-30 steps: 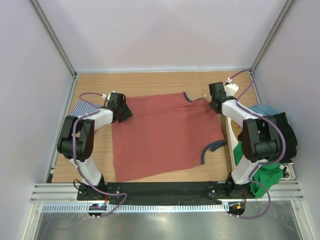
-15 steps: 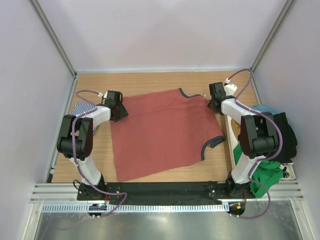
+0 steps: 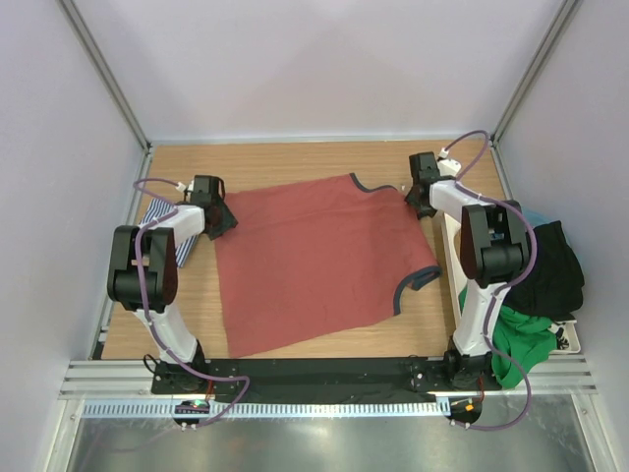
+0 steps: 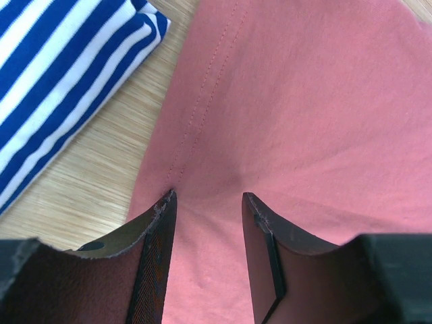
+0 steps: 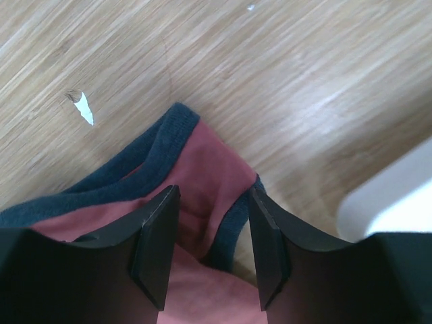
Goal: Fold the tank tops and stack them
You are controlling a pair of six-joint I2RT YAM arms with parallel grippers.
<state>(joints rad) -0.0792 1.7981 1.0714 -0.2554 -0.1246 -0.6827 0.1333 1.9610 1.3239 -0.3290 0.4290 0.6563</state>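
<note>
Beneath the left pincer (image 4: 207, 196) lies the rust-red tank top (image 4: 304, 101).

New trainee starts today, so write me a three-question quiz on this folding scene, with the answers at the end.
1. True or false: the striped top lies spread flat in the middle of the table.
2. What lies between the open fingers of the right gripper? A) the bottom hem of the red top B) its dark-trimmed strap end C) a sock
3. Which gripper is nearest the striped top?
Key: 1 false, it lies folded at the table's left edge. 2 B. 3 the left gripper.
</note>
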